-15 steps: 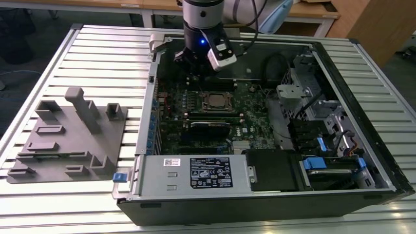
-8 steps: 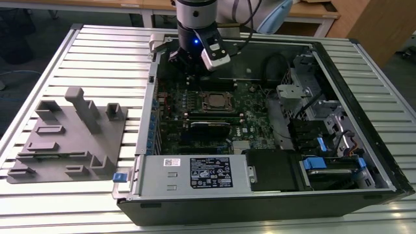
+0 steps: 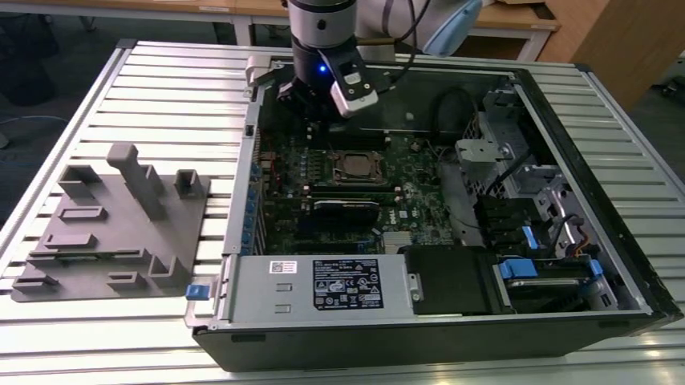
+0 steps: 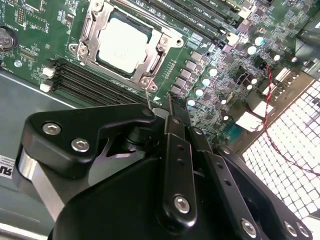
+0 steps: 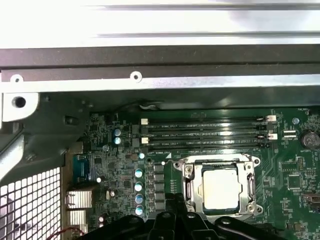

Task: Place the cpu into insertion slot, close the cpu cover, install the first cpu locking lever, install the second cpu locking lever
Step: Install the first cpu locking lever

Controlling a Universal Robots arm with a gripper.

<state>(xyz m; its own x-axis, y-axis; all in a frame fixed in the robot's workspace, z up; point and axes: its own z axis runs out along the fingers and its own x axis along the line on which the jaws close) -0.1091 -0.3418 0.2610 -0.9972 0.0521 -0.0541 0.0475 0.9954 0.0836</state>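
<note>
Socket (image 5: 250, 161): on the green board inside the open computer case (image 3: 631, 265), which lies on the slatted worktop (image 3: 160, 80)
Chip (image 4: 122, 46): seated flat in the socket, pale top facing up
Cover frame (image 5: 194, 186): lying down over the socket, with its cut-out around the chip; it looks flat, not tilted
Gripper (image 4: 169, 102): hanging just beside the socket, off the corner where a thin rod stands, and clear of the chip
Jaws: they look drawn together into one narrow tip, with nothing I can make out between them
Thin rod (image 4: 147, 96): rising at the socket corner nearest the gripper, just beside the tip; I take it for a locking lever, though I cannot tell whether the tip touches it or whether it is hooked
Memory slots (image 5: 200, 132): long dark rails along both sides of the socket, apart from the gripper
Grey holder (image 3: 107, 224): on the worktop well away from the socket, outside the case
Step in hand: my guess is the lever work, since the chip and cover frame already sit in place
Doing it well: bear on the rod's free end only, keep the push low and steady toward its hook, and keep the tip off the chip and the small round parts beside the socket
</note>
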